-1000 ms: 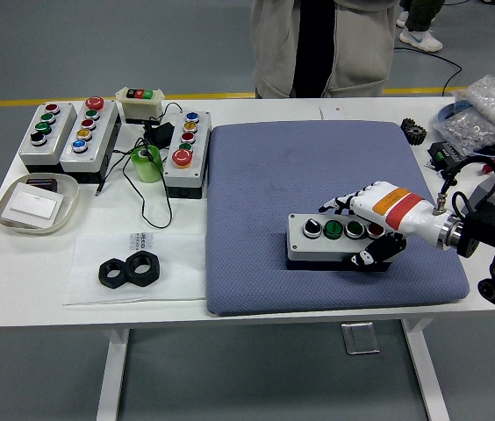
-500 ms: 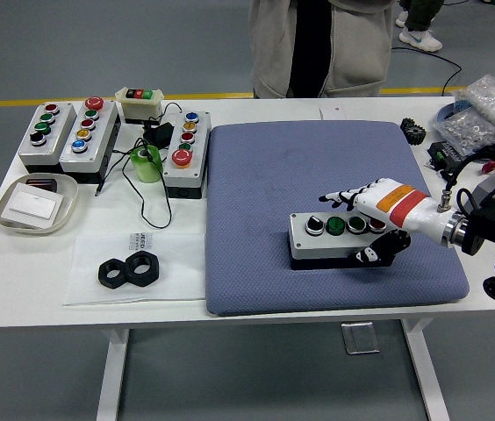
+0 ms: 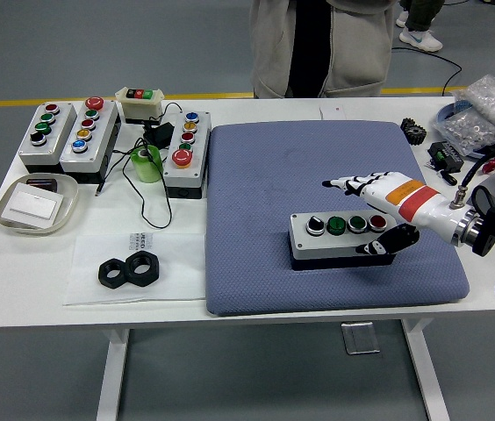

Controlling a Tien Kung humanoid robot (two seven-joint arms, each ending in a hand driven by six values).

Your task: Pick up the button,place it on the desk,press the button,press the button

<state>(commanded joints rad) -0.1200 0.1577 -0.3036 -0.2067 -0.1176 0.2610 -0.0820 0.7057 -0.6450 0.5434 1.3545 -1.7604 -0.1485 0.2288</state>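
One box in play: button box (image 3: pixel 340 238), three buttons and a rotary switch on top, flat on blue mat (image 3: pixel 265 175) mid-bench (image 3: pixel 177 289), so placing looks done.
Right robot hand (image 3: pixel 372 210): fingers spread above box's right end, thumb low at front edge, holding nothing; has let go of the box and is drawing away.
Left arm: not seen.
Spare boxes (image 3: pixel 81 132): far left, well apart.
Person (image 3: pixel 322 44): at far side, hands not seen.

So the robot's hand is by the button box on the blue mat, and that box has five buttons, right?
Not quite. The head view shows the button box on the blue mat has three buttons, not five: two green, one red, plus a black rotary switch. The right hand is indeed beside it, fingers spread above its right end.
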